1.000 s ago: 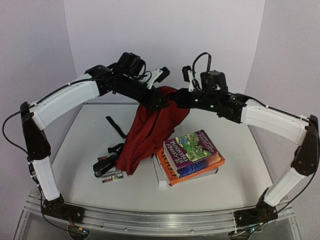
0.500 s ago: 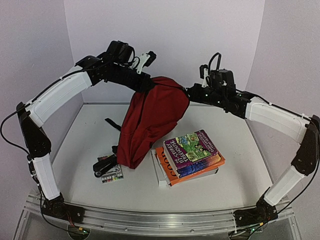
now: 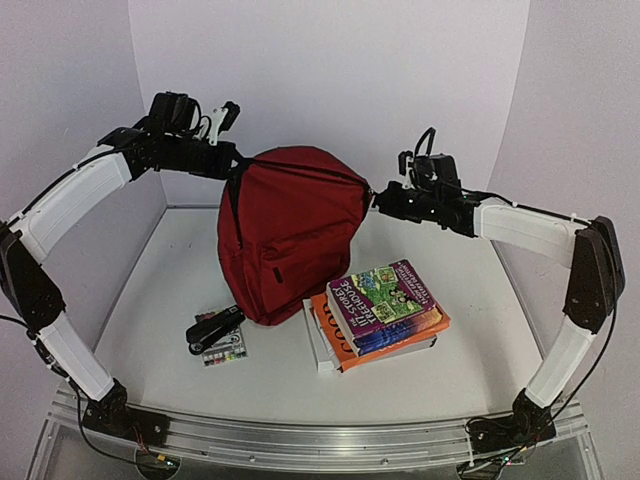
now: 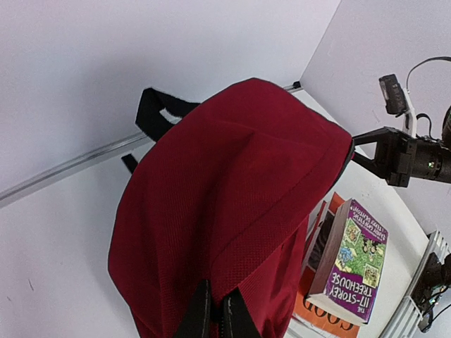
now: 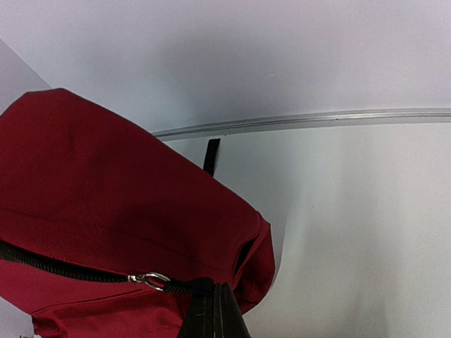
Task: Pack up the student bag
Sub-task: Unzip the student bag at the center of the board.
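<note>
So the bench [image 3: 460, 385] is a plain white top boxed in by white walls [image 3: 330, 70] at the back and on both sides. A metal rail [image 3: 320, 437] runs along the near edge, where the arms are bolted.

At the far left, the left claw [image 3: 231, 169] is up high near the back-left corner, clenched on the top left corner of the student bag [image 3: 290, 230]. Its wrist cam shows both fingers [image 4: 201, 318] pinched tight on red fabric.

Below that, left of centre on the bench, there's a small black object [image 3: 214, 327] with a little flat pack with coloured spots [image 3: 226, 351] right beside it on the near side. Both sit just off the bag's bottom left corner.

The bag is around the middle of the bench, a bit toward the back, and it hangs upright. Its long axis is pretty much vertical, top up, with the top edge stretched left to right between the two claws. The black straps [image 4: 156, 113] are on the side facing the back wall. The bottom is down at bench level, but I can't tell if it's actually resting there.

Just right of the bag, a stack of books [image 3: 385, 312] lies flat, with a colourful cover on top.

The right claw [image 3: 379, 200] is clamped on the zip's black pull tab at the bag's top right corner, next to a metal pull ring [image 5: 149, 280].
</note>
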`<state>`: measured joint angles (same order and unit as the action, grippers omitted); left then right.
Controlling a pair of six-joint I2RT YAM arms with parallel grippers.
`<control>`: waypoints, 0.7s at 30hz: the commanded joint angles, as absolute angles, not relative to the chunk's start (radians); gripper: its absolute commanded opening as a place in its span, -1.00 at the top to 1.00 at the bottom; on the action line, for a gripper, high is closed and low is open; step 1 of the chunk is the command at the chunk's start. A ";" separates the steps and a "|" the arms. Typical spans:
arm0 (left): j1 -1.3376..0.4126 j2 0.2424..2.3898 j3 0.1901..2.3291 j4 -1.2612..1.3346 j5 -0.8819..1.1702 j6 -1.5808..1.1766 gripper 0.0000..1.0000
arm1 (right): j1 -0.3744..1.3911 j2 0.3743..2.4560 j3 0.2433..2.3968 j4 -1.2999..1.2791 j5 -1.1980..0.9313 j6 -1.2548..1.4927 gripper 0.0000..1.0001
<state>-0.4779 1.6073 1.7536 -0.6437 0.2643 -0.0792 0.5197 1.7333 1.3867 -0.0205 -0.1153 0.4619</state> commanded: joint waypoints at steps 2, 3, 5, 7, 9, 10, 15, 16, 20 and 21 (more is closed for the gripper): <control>-0.390 1.467 1.614 -0.567 0.195 -0.121 1.00 | 0.473 1.750 1.346 -0.034 -0.163 0.477 1.00; -0.389 1.460 1.605 -0.569 0.203 -0.112 0.98 | 0.474 1.739 1.346 -0.021 -0.201 0.470 1.00; -0.388 1.450 1.603 -0.575 0.255 -0.085 0.87 | 0.476 1.715 1.356 -0.009 -0.274 0.455 1.00; -0.388 1.451 1.615 -0.578 0.327 -0.059 0.69 | 0.485 1.696 1.382 -0.009 -0.329 0.438 1.00; -0.388 1.458 1.637 -0.578 0.386 -0.043 0.55 | 0.502 1.677 1.413 -0.010 -0.349 0.420 1.00; -0.388 1.467 1.652 -0.579 0.414 -0.040 0.51 | 0.509 1.671 1.425 -0.009 -0.351 0.418 1.00; -0.389 1.541 1.760 -0.623 0.539 -0.019 0.17 | 0.517 1.665 1.460 -0.009 -0.351 0.415 1.00; -0.390 1.555 1.784 -0.640 0.554 -0.013 0.13 | 0.517 1.668 1.462 -0.009 -0.349 0.414 1.00; -0.390 1.608 1.853 -0.692 0.553 0.017 -0.13 | 0.517 1.683 1.469 -0.009 -0.352 0.411 1.00; -0.391 1.618 1.864 -0.701 0.540 0.036 -0.21 | 0.516 1.686 1.470 -0.009 -0.356 0.411 1.00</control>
